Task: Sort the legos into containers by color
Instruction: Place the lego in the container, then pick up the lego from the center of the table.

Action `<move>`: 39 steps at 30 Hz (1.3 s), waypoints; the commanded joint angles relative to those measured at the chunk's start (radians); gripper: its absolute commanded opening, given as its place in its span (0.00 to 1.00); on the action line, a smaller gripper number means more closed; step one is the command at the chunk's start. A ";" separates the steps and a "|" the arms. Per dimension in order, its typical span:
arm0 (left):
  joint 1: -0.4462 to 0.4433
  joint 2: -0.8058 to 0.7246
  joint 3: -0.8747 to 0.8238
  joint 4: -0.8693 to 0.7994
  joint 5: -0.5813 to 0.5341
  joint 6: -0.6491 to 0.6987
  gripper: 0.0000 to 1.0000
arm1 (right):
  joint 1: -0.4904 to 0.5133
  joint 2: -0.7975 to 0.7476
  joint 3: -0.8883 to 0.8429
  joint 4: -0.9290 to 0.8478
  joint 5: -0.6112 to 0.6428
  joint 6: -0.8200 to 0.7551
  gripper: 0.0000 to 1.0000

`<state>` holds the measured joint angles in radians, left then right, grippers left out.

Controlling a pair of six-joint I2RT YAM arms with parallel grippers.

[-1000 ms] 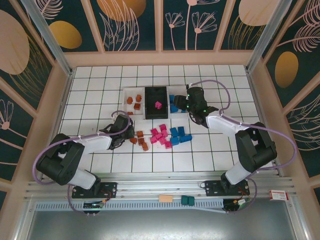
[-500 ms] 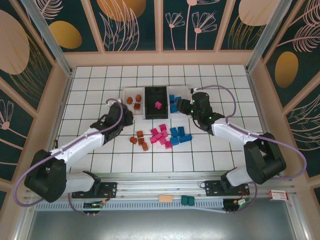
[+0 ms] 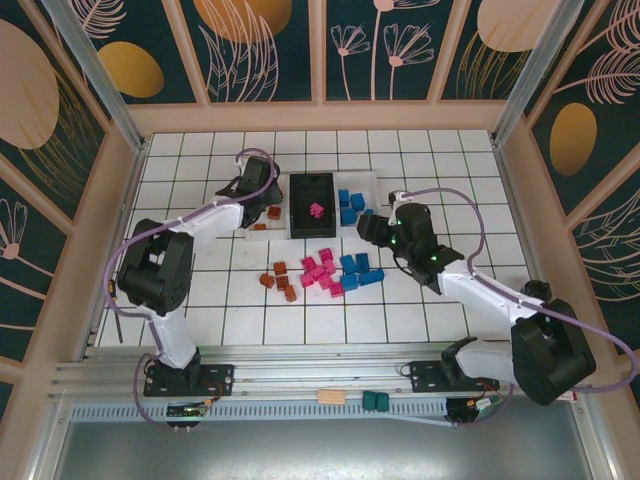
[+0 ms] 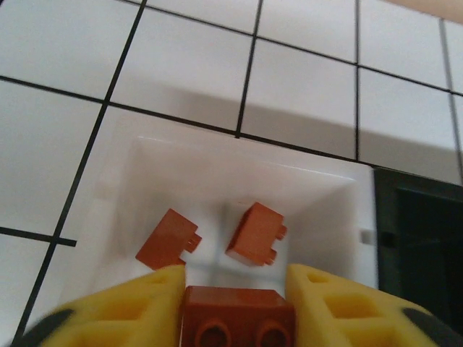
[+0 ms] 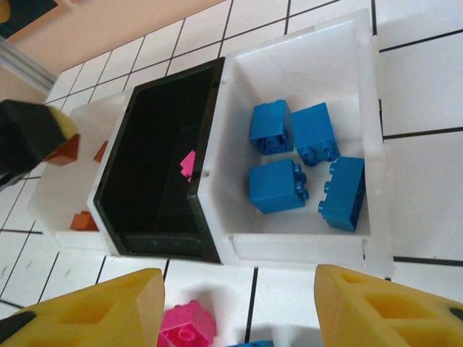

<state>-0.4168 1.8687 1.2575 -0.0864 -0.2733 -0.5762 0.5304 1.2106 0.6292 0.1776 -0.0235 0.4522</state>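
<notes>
Brown-orange brick (image 4: 239, 318) sits clamped in the left claw (image 4: 237, 280), its long axis running across the jaws, over the left white bin (image 4: 217, 155). Just ahead, two orange bricks (image 4: 255, 233) lie tilted on the bin floor. The right claw (image 5: 239, 303) gapes empty, with the blue-filled bin (image 5: 304, 79) ahead and a pink brick (image 5: 187, 325) on the worktop (image 5: 427, 87) beneath.

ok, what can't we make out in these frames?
Left wrist view: the brown-orange brick in the left gripper is cut off by the bottom edge; gripped or released, cannot tell.
Top view: the left gripper covers part of the left white bin, so its brick count is unsure.
Right wrist view: the black bin is too dark inside to see anything beyond one magenta brick.
</notes>
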 commanded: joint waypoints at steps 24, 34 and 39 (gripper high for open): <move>0.003 -0.700 -0.549 0.112 0.219 -0.145 0.99 | 0.091 0.261 0.028 -0.085 0.089 0.045 0.46; 0.003 -0.847 -0.777 0.109 0.214 -0.194 0.99 | 0.099 0.327 0.057 -0.135 0.109 0.033 0.46; 0.003 -0.839 -0.789 0.102 0.216 -0.194 0.99 | 0.099 0.348 0.067 -0.178 0.151 0.029 0.42</move>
<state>-0.4141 1.0336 0.4763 0.0025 -0.0624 -0.7528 0.6243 1.5391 0.6697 0.0547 0.0658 0.4805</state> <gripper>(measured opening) 0.985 0.423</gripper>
